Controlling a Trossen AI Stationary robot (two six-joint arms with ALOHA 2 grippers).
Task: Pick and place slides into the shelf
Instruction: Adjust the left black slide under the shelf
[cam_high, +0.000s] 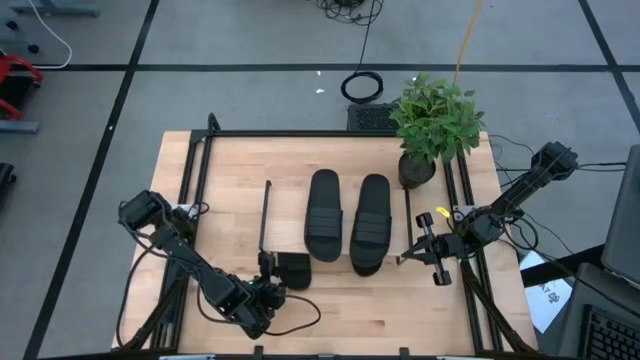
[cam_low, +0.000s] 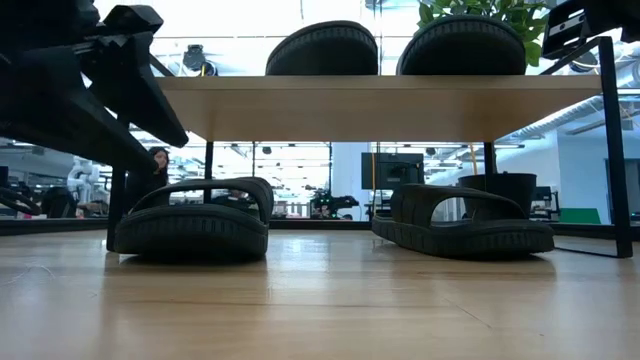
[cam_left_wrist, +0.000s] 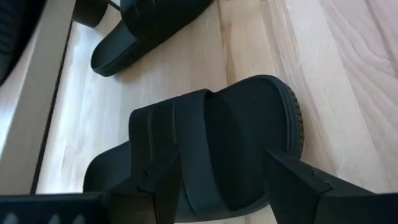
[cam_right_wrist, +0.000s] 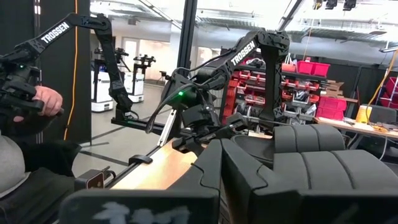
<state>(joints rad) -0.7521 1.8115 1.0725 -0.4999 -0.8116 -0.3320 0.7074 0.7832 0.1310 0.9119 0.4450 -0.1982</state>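
1. High view: the shelf (cam_high: 286, 200) stands mid-counter (cam_high: 180, 180). Two slides lie side by side on its top board, the left top slide (cam_high: 323, 215) and the right top slide (cam_high: 370, 222). The left hand (cam_high: 271, 287) is at the near edge of the counter, just beside a third slide (cam_high: 294, 270) that shows only in part at the shelf's edge. The right hand (cam_high: 414, 252) hangs just beside the right top slide's near end, fingers pressed together. A potted plant (cam_high: 435, 120) stands at the far right corner.
2. Low view: the shelf (cam_low: 380, 105) board spans the picture, with the left top slide (cam_low: 322, 48) and right top slide (cam_low: 462, 45) resting on it. Under it, on the counter (cam_low: 320, 300), lie the third slide (cam_low: 190, 225) and a fourth slide (cam_low: 465, 225), well apart. The left arm (cam_low: 90, 90) comes down above the third slide.
3. Left wrist view: the left hand (cam_left_wrist: 227, 186) is spread, one finger on each side of the third slide (cam_left_wrist: 224, 130), which lies flat on the counter (cam_left_wrist: 323, 74). Whether the fingers (cam_left_wrist: 305, 186) touch the sole cannot be told. The fourth slide (cam_left_wrist: 143, 31) lies farther off.
4. Right wrist view: the right hand (cam_right_wrist: 221, 155) is closed on nothing, next to the ribbed strap of the right top slide (cam_right_wrist: 323, 162). A person (cam_right_wrist: 25, 155) sits beyond the counter.
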